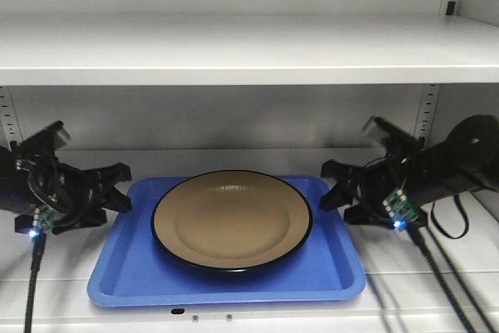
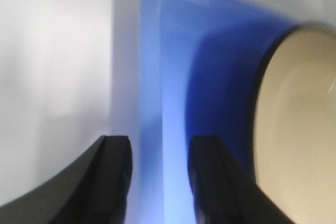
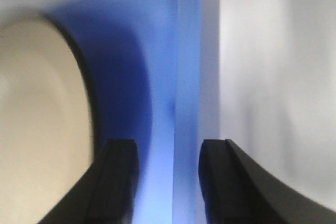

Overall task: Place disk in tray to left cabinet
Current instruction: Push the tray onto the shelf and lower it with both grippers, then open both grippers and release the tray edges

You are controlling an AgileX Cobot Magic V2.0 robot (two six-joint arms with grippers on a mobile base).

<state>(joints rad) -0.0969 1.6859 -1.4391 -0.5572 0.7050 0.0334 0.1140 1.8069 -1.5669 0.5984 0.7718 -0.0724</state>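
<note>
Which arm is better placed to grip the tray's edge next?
Neither left nor right leads; it looks like a two-arm lift. The left gripper and right gripper each have open jaws lined up on a side lip of the blue tray, with the disk centred.

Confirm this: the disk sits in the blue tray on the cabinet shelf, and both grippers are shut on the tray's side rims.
Wrong on the grippers. The disk does sit in the tray on the cabinet shelf, but both wrist views show the left gripper and right gripper open, straddling the side rims without clamping.
</note>
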